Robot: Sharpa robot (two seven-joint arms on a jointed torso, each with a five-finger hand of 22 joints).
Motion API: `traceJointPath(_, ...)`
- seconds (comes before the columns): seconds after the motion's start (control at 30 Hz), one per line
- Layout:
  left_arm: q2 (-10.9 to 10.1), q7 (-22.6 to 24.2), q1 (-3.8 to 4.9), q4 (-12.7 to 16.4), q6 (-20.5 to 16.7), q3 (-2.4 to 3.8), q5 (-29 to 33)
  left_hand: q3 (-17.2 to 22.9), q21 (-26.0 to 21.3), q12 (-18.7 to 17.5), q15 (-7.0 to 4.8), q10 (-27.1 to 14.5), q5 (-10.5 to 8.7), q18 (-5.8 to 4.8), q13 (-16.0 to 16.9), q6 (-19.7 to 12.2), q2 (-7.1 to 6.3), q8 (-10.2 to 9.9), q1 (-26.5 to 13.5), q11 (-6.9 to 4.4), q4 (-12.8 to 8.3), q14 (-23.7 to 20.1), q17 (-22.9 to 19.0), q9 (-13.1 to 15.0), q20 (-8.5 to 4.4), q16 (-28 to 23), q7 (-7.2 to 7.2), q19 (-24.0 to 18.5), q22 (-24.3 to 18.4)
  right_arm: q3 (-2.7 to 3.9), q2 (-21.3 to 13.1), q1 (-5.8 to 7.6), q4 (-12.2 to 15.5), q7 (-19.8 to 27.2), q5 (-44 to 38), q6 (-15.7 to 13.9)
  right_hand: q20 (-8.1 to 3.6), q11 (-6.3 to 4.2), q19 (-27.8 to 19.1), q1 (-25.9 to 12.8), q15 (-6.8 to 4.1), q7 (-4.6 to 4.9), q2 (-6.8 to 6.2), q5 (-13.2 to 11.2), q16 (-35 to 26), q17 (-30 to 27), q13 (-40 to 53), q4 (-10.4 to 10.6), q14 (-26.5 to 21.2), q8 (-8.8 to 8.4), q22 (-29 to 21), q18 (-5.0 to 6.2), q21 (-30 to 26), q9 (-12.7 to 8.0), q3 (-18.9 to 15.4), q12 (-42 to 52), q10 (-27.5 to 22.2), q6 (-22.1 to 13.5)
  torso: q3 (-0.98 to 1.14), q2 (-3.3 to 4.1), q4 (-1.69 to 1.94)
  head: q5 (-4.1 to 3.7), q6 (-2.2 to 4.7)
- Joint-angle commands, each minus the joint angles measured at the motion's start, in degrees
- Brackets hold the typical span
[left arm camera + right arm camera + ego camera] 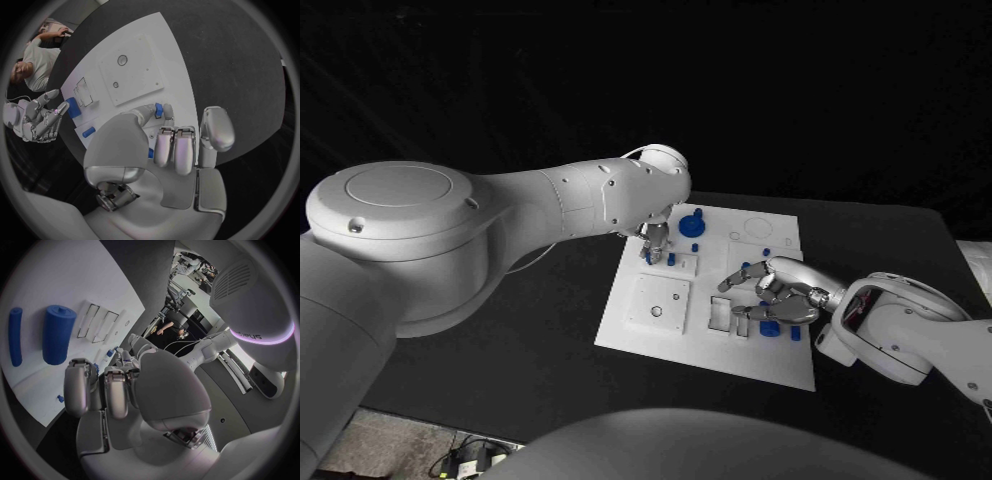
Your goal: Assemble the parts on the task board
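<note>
1. The black worktop point(516, 340) carries everything, and the white task board point(764, 352) lies tilted across its middle.
2. The left arm point(516, 215) reaches in over the near-left part of the worktop to the board's far half.
3. The right arm point(913, 325) comes in low from the right, its wrist just off the board's right edge.
4. The left hand point(653, 240) hangs over the far-left part of the board. In the left wrist view, one fingertip point(150, 111) touches a small blue peg point(159, 109) standing in the board. The other fingers are curled side by side. I cannot tell whether the peg is pinched.
5. The right hand point(776, 290) hovers over the board's right half with its fingers curled in. I cannot tell whether it holds anything.
6. A raised square plate point(658, 303) with two round holes sits on the board's near-left part.
7. A round blue disc part point(692, 226) stands near the board's far edge, just beside the left hand.
8. A thick blue cylinder point(58, 334) lies on the board beside two rectangular slots point(99, 323), close under the right hand.
9. A thin blue rod point(15, 336) lies alongside the cylinder, apart from it.
</note>
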Motion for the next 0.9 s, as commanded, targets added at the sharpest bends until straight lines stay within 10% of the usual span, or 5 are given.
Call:
traceJointPath(0.03, 0.08, -6.81, 0.06, 0.09, 0.51, 0.02, 0.38, 1.56, -0.26, -0.25, -0.25, 1.16, -0.23, 0.64, 11.12, 0.17, -0.67, -0.29, -0.27, -0.45, -0.14, 5.19, 14.24, 0.16, -0.35, -0.23, -0.25, -0.12, 9.53, -0.01, 0.06, -0.06, -0.02, -0.03, -0.17, 0.98, 0.05, -0.19, -0.52, -0.73, 0.46, -0.01, 0.05, -0.02, 0.2, 15.06, 14.94, 0.26, 5.97, 0.34, 11.06, 0.45, -0.3, 0.08, 0.13, -0.07, 6.75, 0.28, 0.0, 0.0, 0.01, 0.06, 0.0)
traceJointPath(0.9, 0.02, -6.17, 0.06, 0.28, -0.81, 0.04, 0.5, 12.22, 0.76, 1.05, -0.66, 2.92, -0.33, 0.46, 12.4, 2.9, -3.45, 2.41, -3.9, -1.02, -3.98, 5.72, 14.85, 4.03, -0.66, 0.53, -1.25, 0.51, 9.79, -0.01, -0.11, -0.09, 0.08, -0.14, -0.17, 1.13, 0.06, -0.17, -0.55, -0.8, 0.47, 0.0, 0.11, 0.08, 0.2, 15.06, 14.94, 0.31, 5.97, 0.41, 11.05, 0.46, -0.34, 0.1, 0.18, -0.07, 6.75, 0.47, 0.01, 0.02, 0.0, 0.14, 0.0)
